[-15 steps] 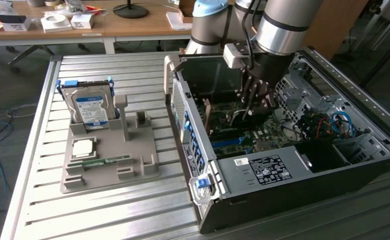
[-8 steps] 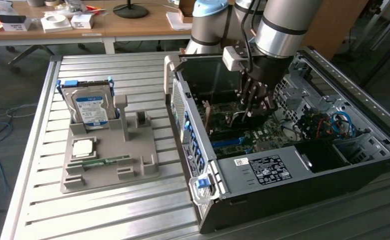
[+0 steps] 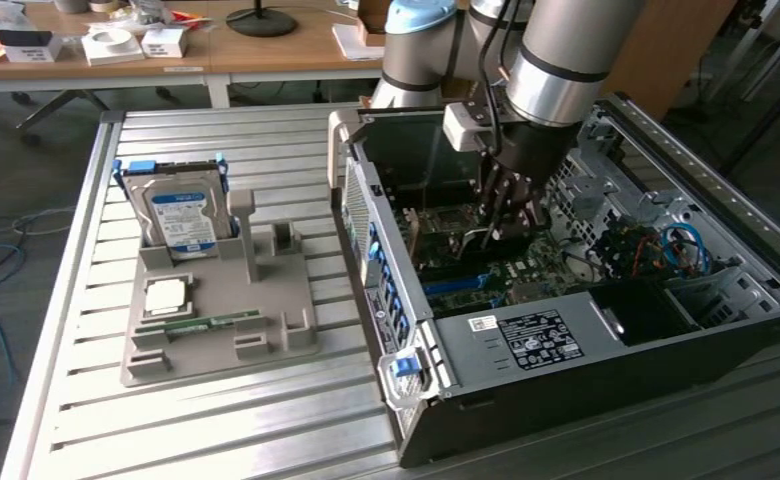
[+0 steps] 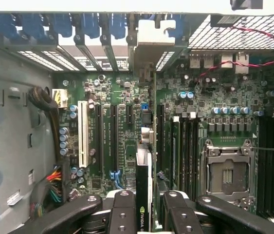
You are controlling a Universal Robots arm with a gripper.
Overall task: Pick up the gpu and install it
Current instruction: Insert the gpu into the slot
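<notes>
Clearly edge-on in the wrist view, the gpu [image 4: 143,195] is a thin dark slab with a green logo, standing upright between the black fingers [image 4: 123,210]. One pair presses each flat face, so the gripper [image 4: 145,217] is clamped on the card. The card hangs over the green motherboard [image 4: 107,97], among its long black slots [image 4: 99,141]; whether its edge touches one cannot be told. In the exterior view the gripper [image 3: 504,225] reaches down inside the open computer case [image 3: 710,290]. Well apart, towards the exterior view's left, a grey holder [image 3: 217,350] on the slatted table [image 3: 230,430] carries a blue-labelled hard drive [image 3: 181,215] and a green memory stick [image 3: 203,324].
</notes>
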